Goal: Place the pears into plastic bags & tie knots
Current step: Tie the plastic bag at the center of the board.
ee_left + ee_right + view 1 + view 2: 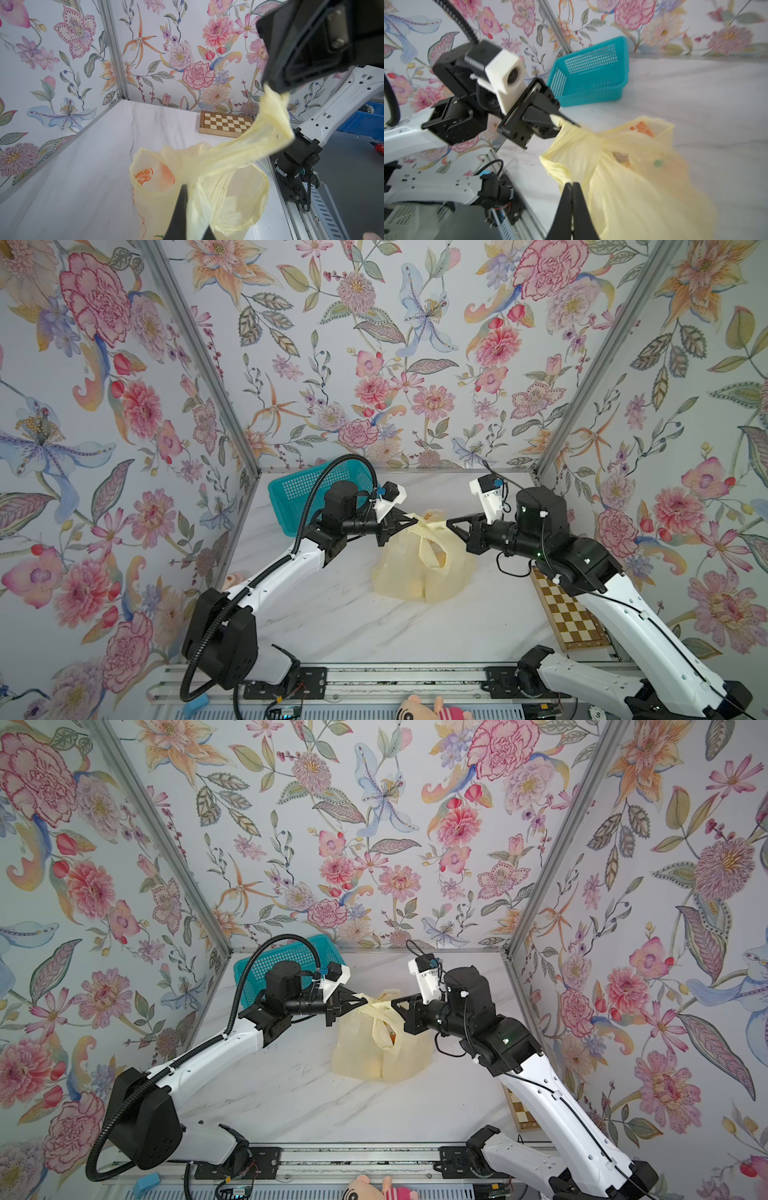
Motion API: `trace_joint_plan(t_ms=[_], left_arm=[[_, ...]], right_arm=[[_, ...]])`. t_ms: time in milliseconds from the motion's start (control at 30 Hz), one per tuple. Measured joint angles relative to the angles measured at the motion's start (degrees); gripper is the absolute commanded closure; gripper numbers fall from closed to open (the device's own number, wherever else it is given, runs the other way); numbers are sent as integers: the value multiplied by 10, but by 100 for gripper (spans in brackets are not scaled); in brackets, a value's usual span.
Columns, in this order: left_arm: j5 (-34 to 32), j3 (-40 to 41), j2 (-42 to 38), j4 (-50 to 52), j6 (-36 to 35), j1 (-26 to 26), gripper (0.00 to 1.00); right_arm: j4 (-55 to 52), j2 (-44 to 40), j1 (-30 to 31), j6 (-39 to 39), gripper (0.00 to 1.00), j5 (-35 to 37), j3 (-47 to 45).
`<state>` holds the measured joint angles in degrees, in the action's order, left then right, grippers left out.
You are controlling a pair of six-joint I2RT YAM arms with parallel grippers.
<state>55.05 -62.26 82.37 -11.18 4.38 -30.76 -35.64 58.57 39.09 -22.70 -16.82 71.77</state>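
Here the left gripper (411,518) and right gripper (451,524) each clamp a handle strip (272,113), tips facing, the knot (430,523) strung in line between them. The bag (399,576) sits on the tabletop (332,614) just below both, equally near either arm.

Pale-yellow, orange-printed bag (424,572); teal mesh basket (291,493); brown-and-cream chequered board (569,614)

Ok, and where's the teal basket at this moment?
In both top views the teal basket stands upright in the table's far left corner, behind the left arm and left of the plastic bag.
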Motion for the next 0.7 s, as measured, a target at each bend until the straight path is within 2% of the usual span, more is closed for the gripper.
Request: trace_joint_plan(t_ms=[67, 167, 333, 533, 700], left_arm=[[2, 0, 0, -3, 5, 0, 100], [11, 0, 0, -4, 12, -7, 100], [16, 2, 0, 2, 21, -9, 100], [4, 2, 0, 16, 25, -10, 100], [-17, 1, 0, 24, 25, -20, 100]], right_arm=[[-3, -6, 52, -25, 100, 15, -38], [9, 12, 97, -61, 100, 56, -81], [49, 44, 127, -100, 100, 159, -111], [148, 46, 85, -111, 100, 229, -178], [264, 48, 15, -106, 100, 194, -235]])
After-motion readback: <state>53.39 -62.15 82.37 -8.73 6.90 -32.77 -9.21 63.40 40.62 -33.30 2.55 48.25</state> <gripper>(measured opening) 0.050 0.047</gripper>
